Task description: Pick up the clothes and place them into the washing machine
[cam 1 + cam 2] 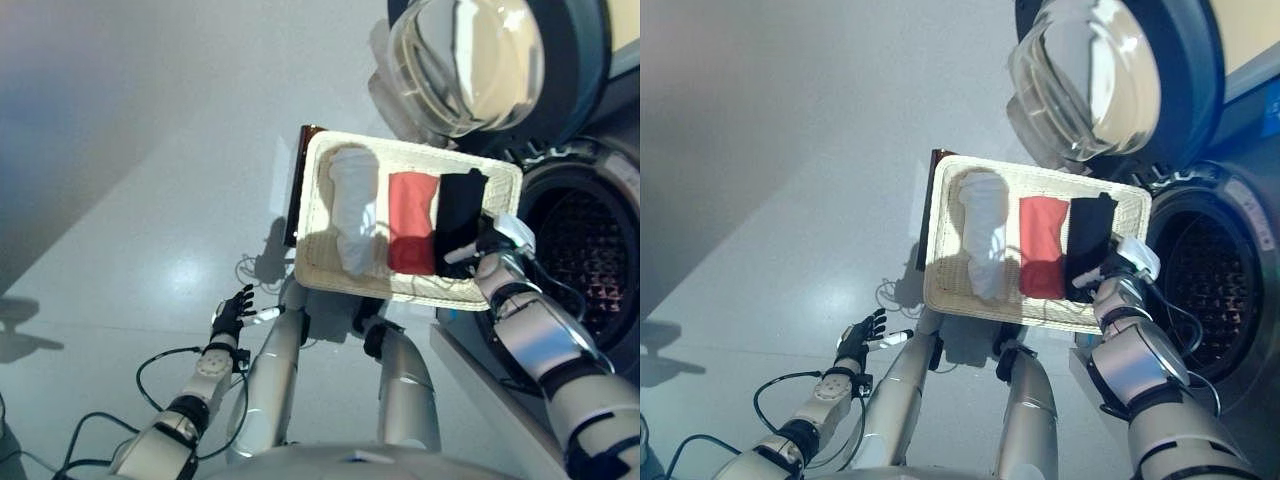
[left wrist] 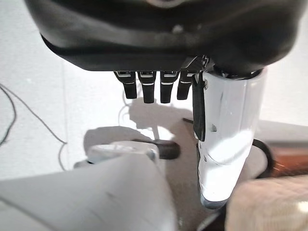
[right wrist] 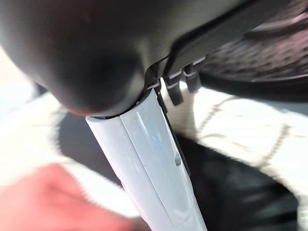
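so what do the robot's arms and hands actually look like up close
Both arms are rounded silver-grey shells broken by dark bands at the joints. The left hand is dark with slim segmented fingers bearing pale bands, and its thumb wears a glossy white cover. The right hand is dark too, with the same smooth white cover along its thumb.

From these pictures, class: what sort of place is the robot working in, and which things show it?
Probably a laundry area: a front-loading washing machine with its round glass door open, and a shallow basket of folded clothes on a bare floor.
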Robot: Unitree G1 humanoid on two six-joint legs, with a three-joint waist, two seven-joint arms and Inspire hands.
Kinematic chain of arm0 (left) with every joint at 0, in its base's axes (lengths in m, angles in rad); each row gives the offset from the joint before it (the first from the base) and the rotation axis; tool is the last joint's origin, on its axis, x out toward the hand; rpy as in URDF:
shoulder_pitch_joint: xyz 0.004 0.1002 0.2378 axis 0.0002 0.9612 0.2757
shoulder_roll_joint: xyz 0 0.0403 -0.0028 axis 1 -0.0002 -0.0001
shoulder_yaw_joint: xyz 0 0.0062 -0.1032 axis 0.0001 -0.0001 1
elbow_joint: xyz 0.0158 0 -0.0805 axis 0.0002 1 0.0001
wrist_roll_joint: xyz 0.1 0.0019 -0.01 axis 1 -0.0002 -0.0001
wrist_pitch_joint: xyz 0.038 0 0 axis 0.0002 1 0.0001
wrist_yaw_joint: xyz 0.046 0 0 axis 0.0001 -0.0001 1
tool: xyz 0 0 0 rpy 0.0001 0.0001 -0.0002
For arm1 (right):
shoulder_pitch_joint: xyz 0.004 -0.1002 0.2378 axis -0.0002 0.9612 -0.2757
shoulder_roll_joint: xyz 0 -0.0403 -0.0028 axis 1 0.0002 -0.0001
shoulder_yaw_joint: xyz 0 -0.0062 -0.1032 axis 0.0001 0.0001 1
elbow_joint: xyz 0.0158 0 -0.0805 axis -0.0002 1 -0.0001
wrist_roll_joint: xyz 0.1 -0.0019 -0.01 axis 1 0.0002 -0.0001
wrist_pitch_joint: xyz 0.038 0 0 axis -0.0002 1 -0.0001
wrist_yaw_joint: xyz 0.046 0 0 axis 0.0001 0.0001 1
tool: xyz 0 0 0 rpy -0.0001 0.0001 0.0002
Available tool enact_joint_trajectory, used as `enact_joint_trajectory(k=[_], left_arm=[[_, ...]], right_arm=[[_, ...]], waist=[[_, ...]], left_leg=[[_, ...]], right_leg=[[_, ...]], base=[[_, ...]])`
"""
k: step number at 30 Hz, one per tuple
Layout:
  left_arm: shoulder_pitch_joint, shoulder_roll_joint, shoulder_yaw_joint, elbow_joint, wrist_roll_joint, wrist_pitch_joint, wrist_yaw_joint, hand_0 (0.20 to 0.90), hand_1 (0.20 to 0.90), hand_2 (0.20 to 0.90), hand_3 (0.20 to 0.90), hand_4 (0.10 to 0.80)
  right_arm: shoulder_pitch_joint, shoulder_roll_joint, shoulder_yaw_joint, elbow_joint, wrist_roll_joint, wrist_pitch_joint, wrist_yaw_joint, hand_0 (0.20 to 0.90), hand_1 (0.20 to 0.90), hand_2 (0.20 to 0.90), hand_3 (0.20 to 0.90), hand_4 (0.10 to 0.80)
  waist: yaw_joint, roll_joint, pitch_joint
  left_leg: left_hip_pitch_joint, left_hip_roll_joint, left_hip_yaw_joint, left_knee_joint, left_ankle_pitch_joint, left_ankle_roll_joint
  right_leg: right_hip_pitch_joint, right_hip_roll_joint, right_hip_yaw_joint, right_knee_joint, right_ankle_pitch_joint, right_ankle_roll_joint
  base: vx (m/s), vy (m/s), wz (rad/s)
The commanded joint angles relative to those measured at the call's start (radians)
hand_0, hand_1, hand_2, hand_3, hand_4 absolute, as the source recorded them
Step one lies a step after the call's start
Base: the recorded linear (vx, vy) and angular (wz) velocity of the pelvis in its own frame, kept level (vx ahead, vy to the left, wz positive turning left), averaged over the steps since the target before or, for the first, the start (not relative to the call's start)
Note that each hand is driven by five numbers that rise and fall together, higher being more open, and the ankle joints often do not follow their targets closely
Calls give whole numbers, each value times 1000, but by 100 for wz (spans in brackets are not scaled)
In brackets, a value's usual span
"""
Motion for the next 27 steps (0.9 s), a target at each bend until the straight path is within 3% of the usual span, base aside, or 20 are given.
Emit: enact_joint_trajectory(k=[1,2,10,26,27], left_arm=[[25,30,27,28,13,-9,14,900,900,900,900,800],[32,33,26,23,20,-7,12,900,900,900,900,800],[23,34,22,51,28,-2,10,900,900,900,900,800],[48,47,4,-1,12,-13,19,900,900,900,900,800],[48,44,-1,-11,1,-13,18,900,900,900,900,800]], right_arm=[[-91,-17,14,-34,3,-53,-37,900,900,900,900,800],[-95,-18,8,-19,7,-52,-38,900,900,900,900,800],[-100,-6,12,1,4,-49,-36,900,900,900,900,800],[-172,-89,27,61,-32,-21,-64,900,900,900,900,800],[-177,-93,31,65,-34,-18,-64,900,900,900,900,800]], waist=[[29,-53,-8],[33,-57,-5],[37,-70,1],[32,-15,34],[29,-9,34]], left_leg=[[17,-61,60,73,-138,-30],[26,-62,63,56,-97,-27],[33,-62,65,48,-92,-27],[-9,-66,102,77,-101,-20],[-11,-68,100,90,-139,-24]], right_leg=[[157,-5,25,-292,194,50],[177,-7,7,-327,234,46],[199,-1,15,-367,250,48],[136,-7,58,-319,244,37],[127,-6,72,-299,211,39]], base=[[-78,19,2],[17,-14,4],[-12,2,-1],[-10,22,-4],[75,0,-18]])
